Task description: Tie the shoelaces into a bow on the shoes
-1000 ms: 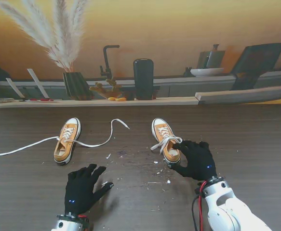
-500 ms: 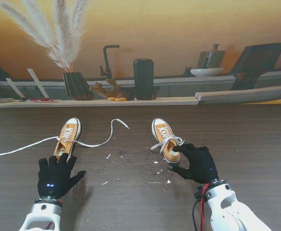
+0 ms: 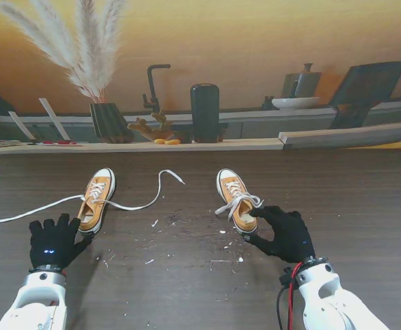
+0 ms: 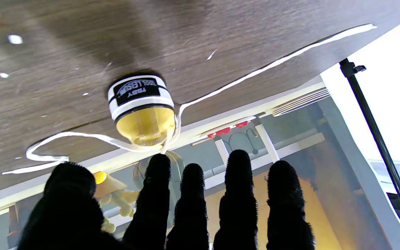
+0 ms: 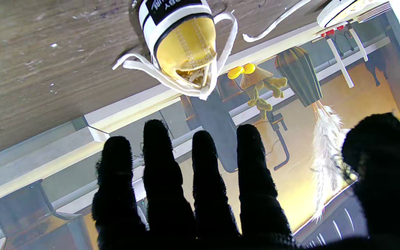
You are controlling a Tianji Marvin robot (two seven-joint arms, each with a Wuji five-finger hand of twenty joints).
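Two yellow sneakers stand on the dark wooden table. The left shoe has its white laces untied, one trailing far left and the other curling right. The right shoe carries a loose bow of white laces. My left hand hovers open, fingers spread, just left of and nearer to me than the left shoe's heel. Right beside the right shoe's heel is my right hand, fingers apart and holding nothing.
Small white crumbs are scattered between the shoes. A wooden ledge runs along the far edge, carrying a dark vase of pampas grass, a black cylinder and a faucet.
My left hand has swept left and slightly farther from me, from the table's middle to beside the left shoe's heel. My right hand has barely shifted.
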